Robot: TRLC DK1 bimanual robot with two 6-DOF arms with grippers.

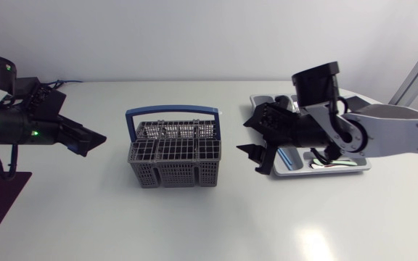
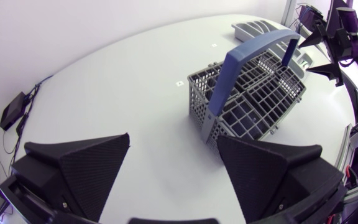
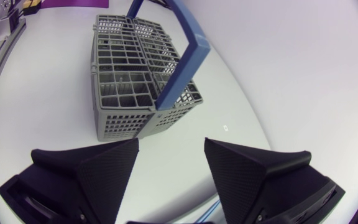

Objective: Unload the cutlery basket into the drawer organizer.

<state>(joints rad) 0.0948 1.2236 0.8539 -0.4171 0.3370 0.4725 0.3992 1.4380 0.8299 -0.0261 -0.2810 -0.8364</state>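
Basket (image 1: 174,163) is sitting upright mid-bench (image 1: 194,225), between the two arms: grey plastic lattice, split into compartments, with a blue hoop handle (image 1: 173,111) arching over it. Organizer tray (image 1: 365,169) is lying to its right, partly under the right arm, holding some cutlery (image 1: 290,156). Left tool (image 2: 174,138) is hovering with fingers wide apart, pointing at the basket. Right tool (image 3: 171,142) is likewise gaping, hanging at the tray's basket-side edge.
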